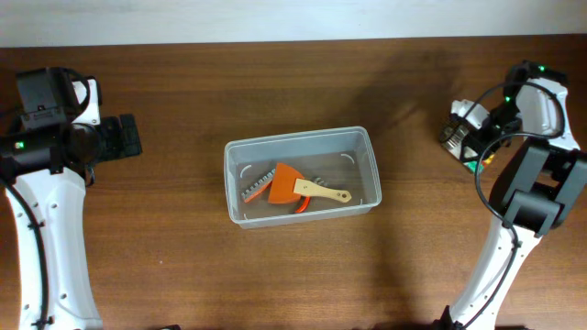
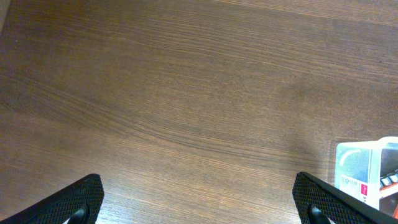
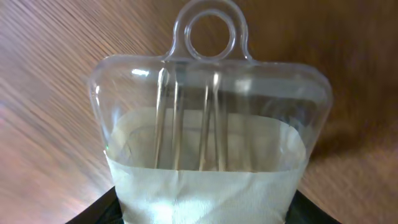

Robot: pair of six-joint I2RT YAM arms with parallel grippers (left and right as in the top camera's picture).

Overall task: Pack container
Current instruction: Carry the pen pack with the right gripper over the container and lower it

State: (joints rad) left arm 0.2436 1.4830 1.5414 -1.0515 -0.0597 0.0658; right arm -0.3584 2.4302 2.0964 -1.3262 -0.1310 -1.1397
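Note:
The clear container point(image 1: 298, 137) stands at the table's middle. It holds an orange scraper with a wooden handle point(image 1: 326, 192) and a grey ridged item point(image 1: 257, 186). My left gripper point(image 1: 128, 137) is open and empty, well left of the container. In the left wrist view its fingers point(image 2: 199, 202) are wide apart over bare wood, and the container's corner point(image 2: 367, 165) shows at the right edge. My right gripper point(image 1: 463, 137) is at the far right, shut on a small clear packet point(image 3: 208, 130). The packet has a hanging loop, thin sticks and a white label, and sits between the fingers point(image 3: 202, 211).
The table is dark brown wood point(image 1: 183, 266). Its back edge meets a pale wall at the top of the overhead view. The left arm's white link point(image 1: 46, 229) and the right arm's white link point(image 1: 500, 257) rise from the front corners.

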